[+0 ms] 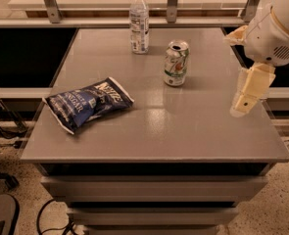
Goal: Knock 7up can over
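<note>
Grey table [183, 131] carrying upright 7up can [176, 62], standing left of gripper [242, 104], well apart; gripper hovering over right edge, fully open.

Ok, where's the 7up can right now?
The 7up can stands upright, front-right of the water bottle; the end effector hangs further right, over the table edge.

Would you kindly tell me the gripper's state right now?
Gripper: fully open; it hangs over the table's right side, apart from the 7up can.
</note>
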Robot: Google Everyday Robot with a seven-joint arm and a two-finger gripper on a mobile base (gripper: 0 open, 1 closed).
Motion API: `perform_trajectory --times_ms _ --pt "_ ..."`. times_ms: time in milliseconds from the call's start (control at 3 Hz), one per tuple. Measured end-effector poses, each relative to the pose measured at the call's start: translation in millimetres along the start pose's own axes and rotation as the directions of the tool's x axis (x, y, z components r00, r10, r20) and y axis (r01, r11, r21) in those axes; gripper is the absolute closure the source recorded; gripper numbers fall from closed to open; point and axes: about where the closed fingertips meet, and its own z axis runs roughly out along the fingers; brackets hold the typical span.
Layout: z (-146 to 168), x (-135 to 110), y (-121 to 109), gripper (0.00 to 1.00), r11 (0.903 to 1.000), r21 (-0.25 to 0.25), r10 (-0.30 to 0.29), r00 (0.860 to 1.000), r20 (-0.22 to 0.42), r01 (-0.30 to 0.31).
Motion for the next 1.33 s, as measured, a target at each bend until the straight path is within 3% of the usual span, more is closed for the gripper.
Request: perform_trajectory --times_ms 667,1333 --pt "41.8 2.0 -22.0 0.0 0.9959 -0.068 -0.056 0.998 0.043 0.059" --pt "78.2 25.1 -39.0 0.0 0.9909 -0.127 -0.042 0.999 0.024 0.045"
